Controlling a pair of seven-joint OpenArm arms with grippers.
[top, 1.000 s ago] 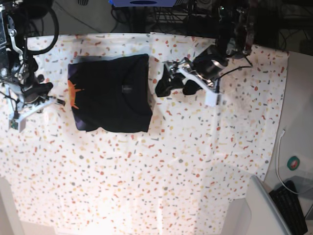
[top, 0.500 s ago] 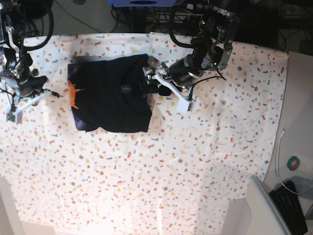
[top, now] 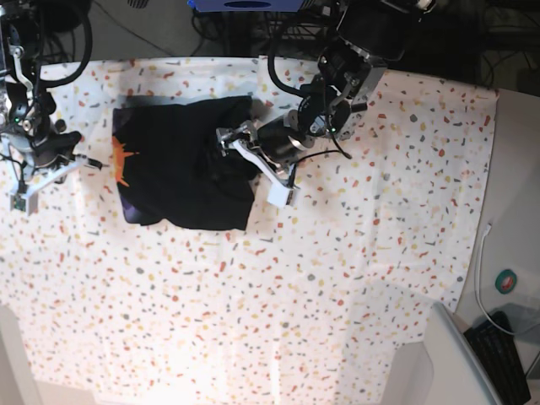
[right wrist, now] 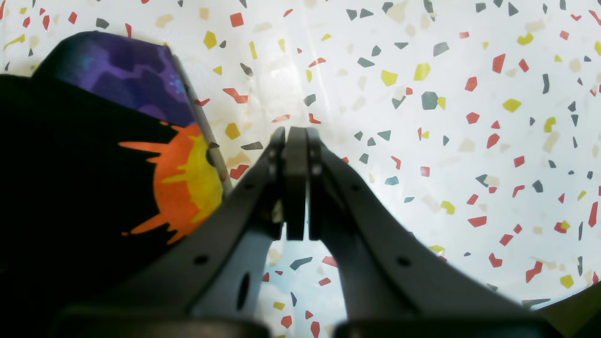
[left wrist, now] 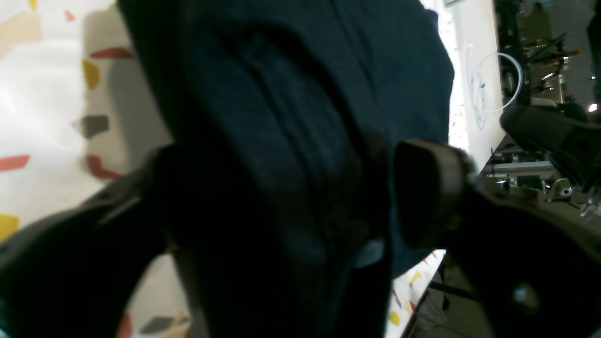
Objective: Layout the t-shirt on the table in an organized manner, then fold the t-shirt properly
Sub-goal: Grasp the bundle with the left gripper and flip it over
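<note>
Black t-shirt [top: 173, 173] lies folded on the speckled table [top: 354, 253].

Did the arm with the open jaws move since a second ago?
Yes. The left gripper slid from the bare speckled table onto the t-shirt, toward its orange print.

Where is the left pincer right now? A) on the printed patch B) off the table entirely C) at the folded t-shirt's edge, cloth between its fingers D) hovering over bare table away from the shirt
C: the left wrist view shows black cloth of the t-shirt bunched between the left pincer fingers, and in the base view it sits at the shirt's edge farthest from the printed patch.
</note>
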